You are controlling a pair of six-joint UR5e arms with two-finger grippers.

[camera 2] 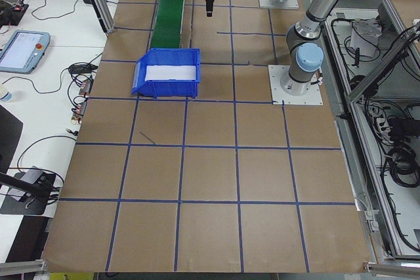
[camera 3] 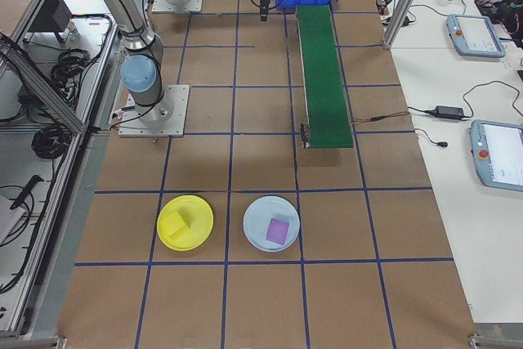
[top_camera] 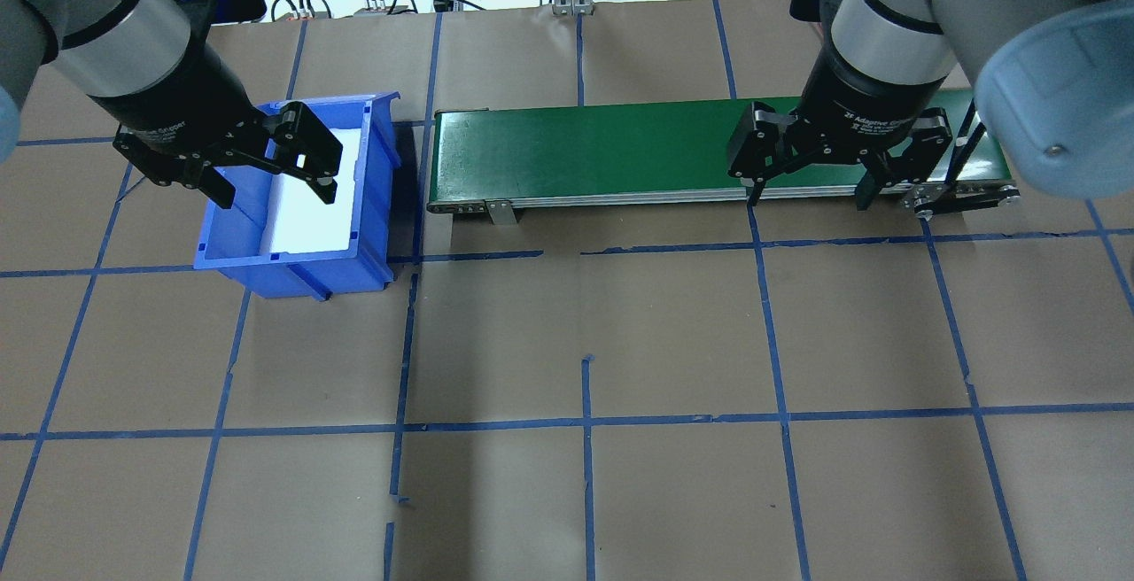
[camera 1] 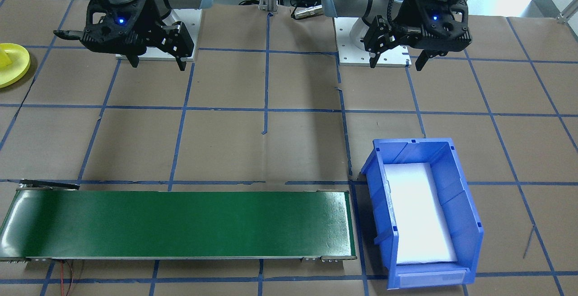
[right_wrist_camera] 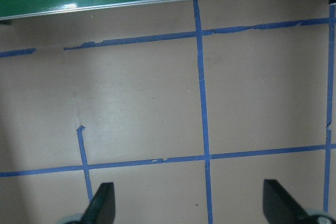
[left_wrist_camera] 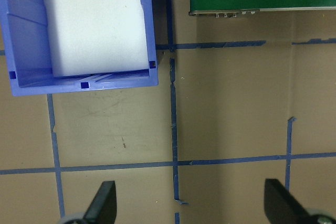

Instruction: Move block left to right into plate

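Two claws hang above the desk (top_camera: 585,492), both spread wide with nothing between their fingers. The left claw (top_camera: 270,187) hovers over bare desk short of the blue bin (top_camera: 372,174), whose floor is covered by a white foam sheet (camera 1: 417,212). From the left wrist camera its two fingertips (left_wrist_camera: 102,203) stand far apart over bare brown paper, with the bin at far left and the end of the green conveyor belt (top_camera: 602,151) at far right. The right claw (top_camera: 808,191) hangs over bare desk short of the near edge of the belt; its wrist camera shows the parted fingertips (right_wrist_camera: 100,203) above the blue tape grid, the belt's edge running along the far side.

The belt lies across the far part of the desk, its left end just beside the bin but not touching it.

The yellow plate (camera 3: 185,221) sits well to the robot's right, far from the belt's right end, and a yellow block (camera 3: 174,224) already rests on it. Just beside it, farther from the robot's base, a pale blue plate (camera 3: 271,223) carries a purple block (camera 3: 278,230). In the front-facing camera only part of the yellow plate shows at the picture's left edge.

Tablets and cables lie on the white side bench (camera 3: 458,79) past the belt.
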